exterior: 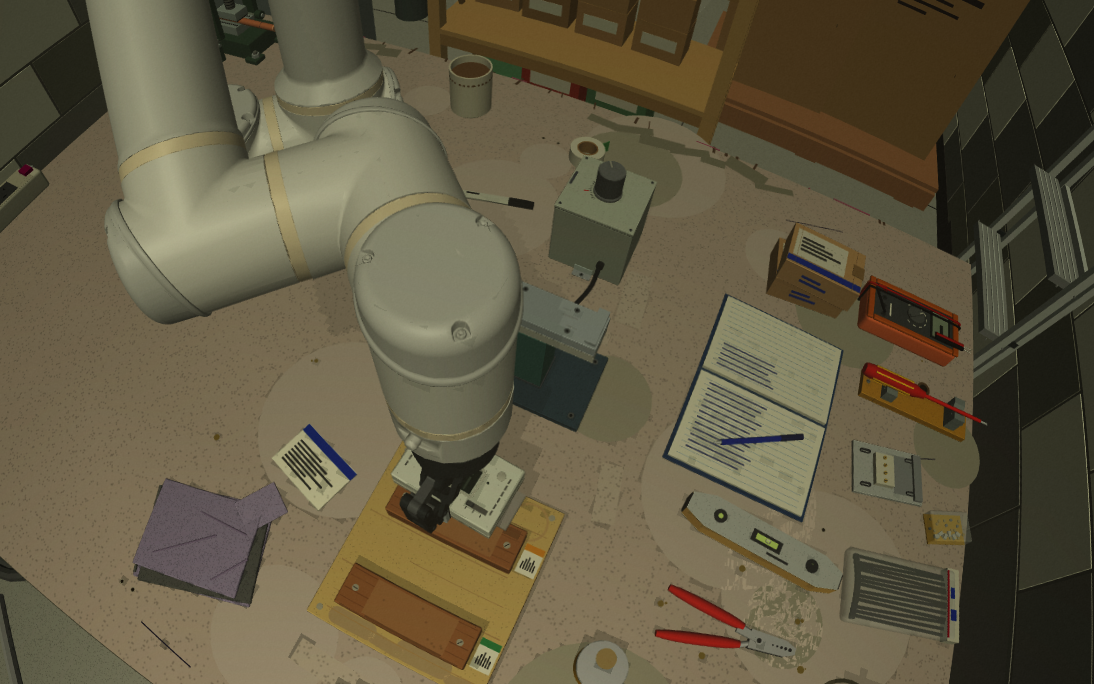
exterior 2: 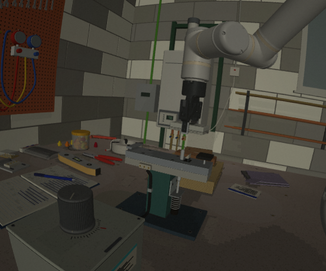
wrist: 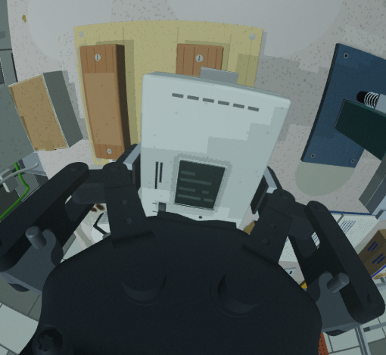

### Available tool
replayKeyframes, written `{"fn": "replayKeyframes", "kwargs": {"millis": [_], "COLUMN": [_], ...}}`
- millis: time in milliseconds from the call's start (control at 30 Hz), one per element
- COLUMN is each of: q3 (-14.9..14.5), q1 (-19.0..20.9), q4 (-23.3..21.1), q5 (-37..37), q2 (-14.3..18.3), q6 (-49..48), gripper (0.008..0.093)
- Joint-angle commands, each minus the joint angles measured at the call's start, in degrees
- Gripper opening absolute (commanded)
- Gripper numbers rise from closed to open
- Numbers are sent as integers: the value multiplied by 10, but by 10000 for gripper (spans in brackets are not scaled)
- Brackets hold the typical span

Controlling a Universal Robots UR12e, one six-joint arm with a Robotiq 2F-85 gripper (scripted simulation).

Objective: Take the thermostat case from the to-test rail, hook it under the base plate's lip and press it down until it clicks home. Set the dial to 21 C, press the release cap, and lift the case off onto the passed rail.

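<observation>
At the near edge of the bench a tan board [exterior: 436, 578] carries two brown wooden rails. My gripper [wrist: 198, 181] holds the white thermostat case [wrist: 210, 143] by its two long sides, lifted above the rail nearer the stand [exterior: 459, 529]. The case [exterior: 470, 489] has a dark display window and a row of slots. The other rail [exterior: 407, 614] is empty. The grey base plate [exterior 2: 167, 163] sits on a green stand [exterior 2: 160, 189] behind the board. The dial box [exterior: 602, 217] with its dark knob [exterior 2: 75, 208] stands farther back.
A cup [exterior: 470, 85] stands near the shelf at the far edge. An open notebook with a pen [exterior: 755, 404] lies to the right, with a level [exterior: 760, 542] and red pliers [exterior: 721, 629] nearby. A purple cloth [exterior: 203, 538] and a barcode card [exterior: 313, 464] lie left of the board.
</observation>
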Motion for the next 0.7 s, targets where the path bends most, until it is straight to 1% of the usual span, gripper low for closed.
{"fn": "replayKeyframes", "kwargs": {"millis": [0,467,667], "q3": [0,0,-2], "q1": [3,55,74], "q4": [3,71,94], "q5": [0,0,0], "q2": [-4,-73,-94], "q6": [2,55,74], "gripper": [80,80,80]}}
